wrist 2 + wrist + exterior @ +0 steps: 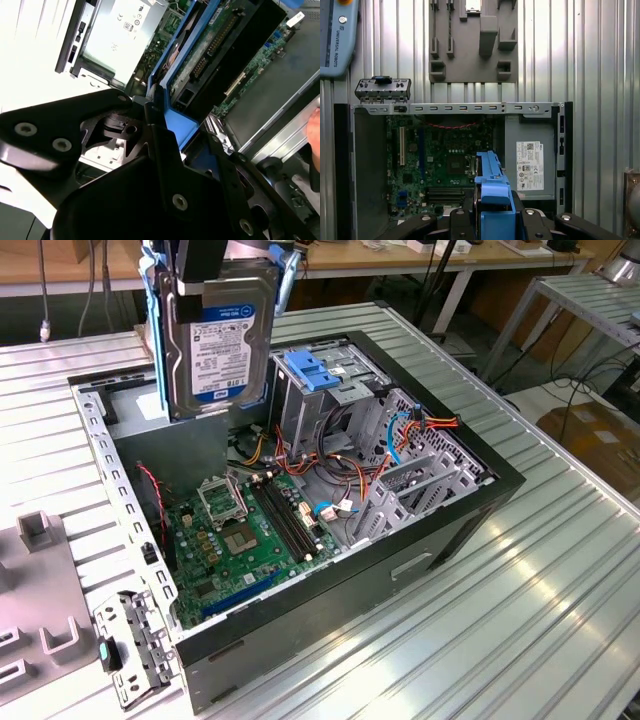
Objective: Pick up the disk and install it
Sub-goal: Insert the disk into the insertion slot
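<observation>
Picking up is judged done: at the exterior view's left, the disk (215, 335) is held upright, clear of the table (520, 620), above the open case (450, 535). Installing is left, as the disk is not yet seated in the cage (330, 400) just to its right. The pincer (220, 262) is clamped on the disk's flat faces.

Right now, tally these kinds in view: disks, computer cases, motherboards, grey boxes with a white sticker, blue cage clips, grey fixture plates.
disk: 1
computer case: 1
motherboard: 1
grey box with white sticker: 1
blue cage clip: 1
grey fixture plate: 1
Total: 6
</observation>
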`<action>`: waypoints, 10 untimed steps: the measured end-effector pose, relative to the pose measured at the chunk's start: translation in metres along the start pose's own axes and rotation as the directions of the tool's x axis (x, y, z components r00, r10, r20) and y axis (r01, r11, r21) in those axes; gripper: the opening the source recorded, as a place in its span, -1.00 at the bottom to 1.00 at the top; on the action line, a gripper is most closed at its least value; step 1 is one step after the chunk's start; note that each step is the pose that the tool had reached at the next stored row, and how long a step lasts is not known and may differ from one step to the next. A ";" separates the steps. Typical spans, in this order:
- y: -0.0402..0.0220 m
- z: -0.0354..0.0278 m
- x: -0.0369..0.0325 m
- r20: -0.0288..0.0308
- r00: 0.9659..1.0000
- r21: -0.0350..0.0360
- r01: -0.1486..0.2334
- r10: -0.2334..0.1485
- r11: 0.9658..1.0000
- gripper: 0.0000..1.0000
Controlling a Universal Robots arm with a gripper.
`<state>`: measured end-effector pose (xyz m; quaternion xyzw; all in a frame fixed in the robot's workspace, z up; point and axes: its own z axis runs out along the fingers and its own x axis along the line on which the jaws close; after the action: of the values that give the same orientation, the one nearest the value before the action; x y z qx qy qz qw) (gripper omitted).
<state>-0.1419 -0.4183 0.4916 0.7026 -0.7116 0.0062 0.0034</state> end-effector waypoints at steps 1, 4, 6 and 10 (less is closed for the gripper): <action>0.0000 0.0000 0.0020 0.000 1.000 0.000 0.000 0.000 1.000 -0.25; -0.0001 0.0002 0.0081 0.000 1.000 0.000 0.000 0.000 1.000 -0.25; -0.0002 0.0002 0.0135 -0.001 1.000 0.000 0.000 0.000 1.000 -0.25; -0.0002 0.0004 0.0193 -0.001 1.000 0.000 0.000 0.000 1.000 -0.25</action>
<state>-0.1419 -0.4376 0.4914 0.7026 -0.7116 0.0067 0.0039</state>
